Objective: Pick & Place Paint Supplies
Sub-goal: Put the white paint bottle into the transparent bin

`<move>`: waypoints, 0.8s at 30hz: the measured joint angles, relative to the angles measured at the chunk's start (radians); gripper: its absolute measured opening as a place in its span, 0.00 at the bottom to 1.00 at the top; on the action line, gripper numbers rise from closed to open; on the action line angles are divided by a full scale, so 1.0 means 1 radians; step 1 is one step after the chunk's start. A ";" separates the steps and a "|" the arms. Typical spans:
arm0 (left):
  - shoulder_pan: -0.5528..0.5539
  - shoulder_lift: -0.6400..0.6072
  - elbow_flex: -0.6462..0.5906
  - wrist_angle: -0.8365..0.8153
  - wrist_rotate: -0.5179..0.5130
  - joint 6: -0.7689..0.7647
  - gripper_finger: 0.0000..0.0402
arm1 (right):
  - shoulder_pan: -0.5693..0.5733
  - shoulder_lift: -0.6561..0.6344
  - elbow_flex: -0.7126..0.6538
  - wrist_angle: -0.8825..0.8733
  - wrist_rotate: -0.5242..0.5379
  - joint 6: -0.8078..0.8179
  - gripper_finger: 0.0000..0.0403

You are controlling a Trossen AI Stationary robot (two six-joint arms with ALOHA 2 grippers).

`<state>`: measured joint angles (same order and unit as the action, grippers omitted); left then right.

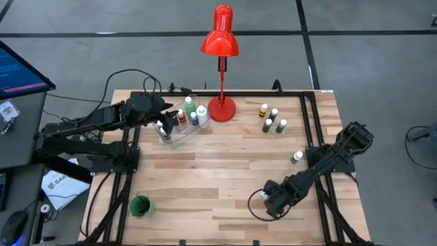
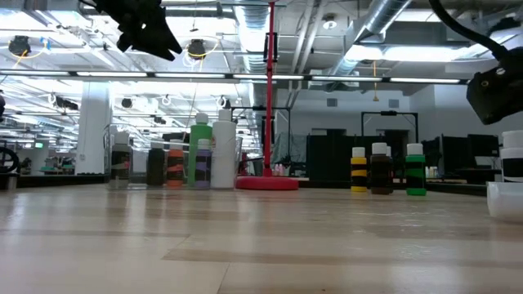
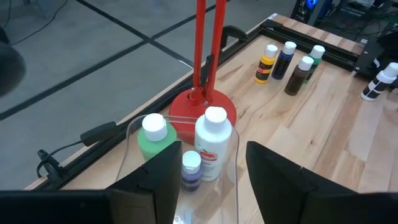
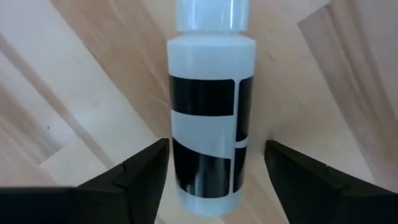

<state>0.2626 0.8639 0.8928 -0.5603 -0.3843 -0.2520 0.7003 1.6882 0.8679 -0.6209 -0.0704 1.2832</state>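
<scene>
The right claw is low at about five o'clock on the table. Its fingers are wide open around a white bottle but not squeezing it. Next it likely must close. The left claw hovers half open, holding nothing, over the clear bin of bottles at eleven o'clock.

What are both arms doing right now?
Left tool open above clear bin. Right tool open around white bottle, not yet gripped. Nothing blocking.
</scene>
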 joint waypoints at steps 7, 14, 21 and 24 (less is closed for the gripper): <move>0.000 0.000 0.000 0.003 0.001 0.000 0.42 | 0.000 0.017 0.057 -0.094 -0.006 -0.055 0.48; 0.000 0.000 0.000 0.020 0.143 -0.045 0.42 | -0.011 0.015 0.108 -0.096 -0.010 -0.145 0.29; -0.023 0.000 0.000 0.108 0.383 -0.069 0.42 | -0.095 0.014 0.197 -0.105 -0.009 -0.300 0.30; -0.063 0.004 0.000 0.156 0.450 -0.040 0.42 | -0.156 0.013 0.254 -0.105 0.003 -0.397 0.33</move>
<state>0.1992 0.8677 0.8925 -0.4040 0.0659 -0.2919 0.5444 1.7013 1.1218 -0.7256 -0.0674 0.8864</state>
